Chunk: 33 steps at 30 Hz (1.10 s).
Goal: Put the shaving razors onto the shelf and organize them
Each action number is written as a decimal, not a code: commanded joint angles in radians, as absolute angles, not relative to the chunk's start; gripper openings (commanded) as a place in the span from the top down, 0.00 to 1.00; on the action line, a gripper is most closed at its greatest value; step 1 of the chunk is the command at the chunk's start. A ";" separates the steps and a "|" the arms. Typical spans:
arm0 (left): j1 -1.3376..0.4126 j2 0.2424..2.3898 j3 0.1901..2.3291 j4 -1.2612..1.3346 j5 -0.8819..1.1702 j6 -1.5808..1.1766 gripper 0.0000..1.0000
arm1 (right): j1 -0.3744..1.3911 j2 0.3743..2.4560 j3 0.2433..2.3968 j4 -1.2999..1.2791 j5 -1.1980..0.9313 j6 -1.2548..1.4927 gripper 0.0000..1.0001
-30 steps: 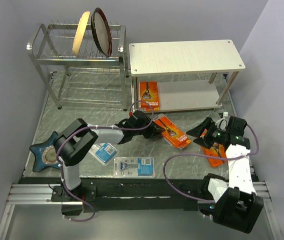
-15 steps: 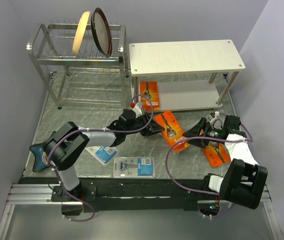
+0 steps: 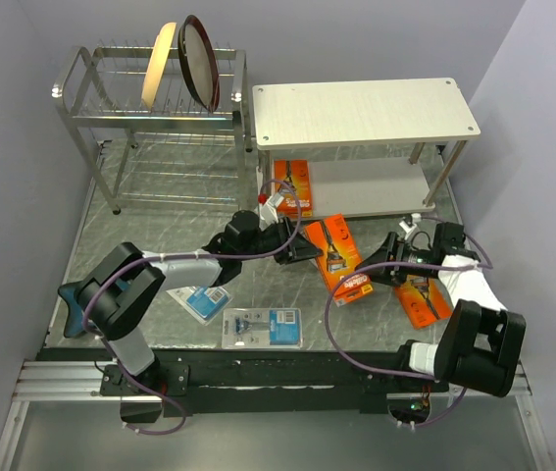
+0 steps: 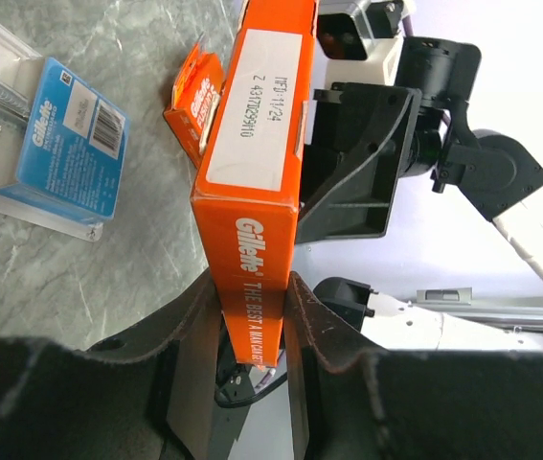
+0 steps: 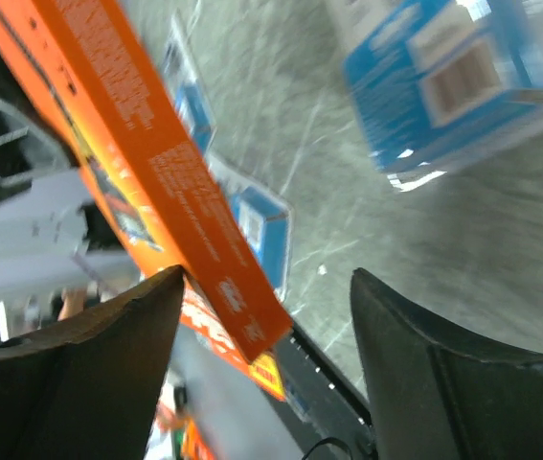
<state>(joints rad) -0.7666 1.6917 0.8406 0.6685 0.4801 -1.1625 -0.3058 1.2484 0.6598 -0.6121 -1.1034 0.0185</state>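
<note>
The left hand pinches a flat orange card razor pack by its thin edge, raised over the grey marbled counter just in front of the white two-board shelf. The right hand is spread, with the pack's far corner lying between its fingers. A second orange pack sits on the shelf's lower board. A third lies before the shelf's right leg. Two clear plastic packs with blue card lie well in front of the shelf.
</note>
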 commanded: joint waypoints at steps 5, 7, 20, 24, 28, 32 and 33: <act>-0.764 1.703 0.891 0.779 0.568 -1.143 0.85 | -0.195 1.282 0.686 -0.587 -1.313 0.006 0.42; -0.762 1.707 0.891 0.775 0.561 -1.146 0.84 | -0.166 1.279 0.686 -0.603 -1.331 -0.034 0.54; -0.605 1.580 0.874 0.301 0.836 -0.787 0.01 | -0.209 1.313 0.730 -0.190 -1.234 0.328 0.78; -0.612 1.459 0.769 0.169 0.844 -0.531 0.00 | -0.209 1.461 0.805 0.036 -1.149 0.475 0.77; -0.643 1.325 0.697 0.100 0.776 -0.375 0.01 | -0.209 1.615 0.917 0.207 -1.094 0.593 0.77; -0.661 1.289 0.660 0.057 0.761 -0.380 0.01 | -0.203 1.765 1.081 0.185 -1.078 0.589 0.78; -0.663 1.284 0.655 0.045 0.758 -0.370 0.01 | -0.199 1.823 1.124 0.149 -1.068 0.571 0.78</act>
<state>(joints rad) -0.6567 1.3159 0.6762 0.1085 0.7647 -0.4709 -0.2028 1.7161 0.9627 0.0830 -1.0916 0.5407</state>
